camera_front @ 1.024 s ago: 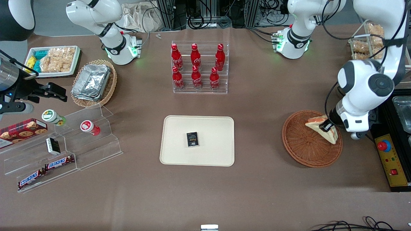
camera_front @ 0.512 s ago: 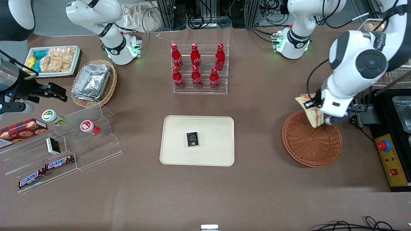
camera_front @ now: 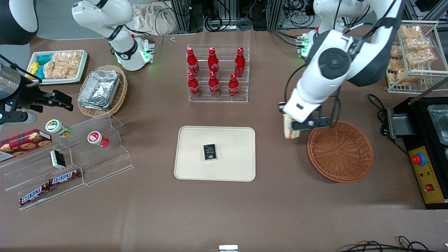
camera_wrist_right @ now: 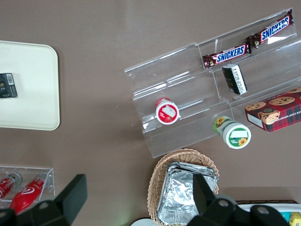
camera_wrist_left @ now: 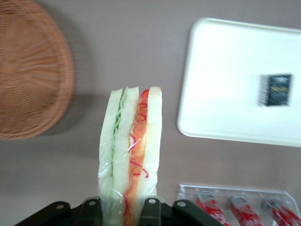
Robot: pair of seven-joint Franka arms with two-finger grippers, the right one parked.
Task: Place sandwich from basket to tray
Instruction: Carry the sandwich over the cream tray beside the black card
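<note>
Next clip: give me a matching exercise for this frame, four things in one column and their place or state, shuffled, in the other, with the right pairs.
Things:
1. sandwich
2. reddish-brown wicker basket
3. small black packet
4. gripper

Places or states:
A. lies on the cream tray
B. holds nothing
C. hangs above the bare table between basket and tray, held at one end
D. shut on the sandwich, raised off the table

Pairs: 1-C, 2-B, 3-A, 4-D
</note>
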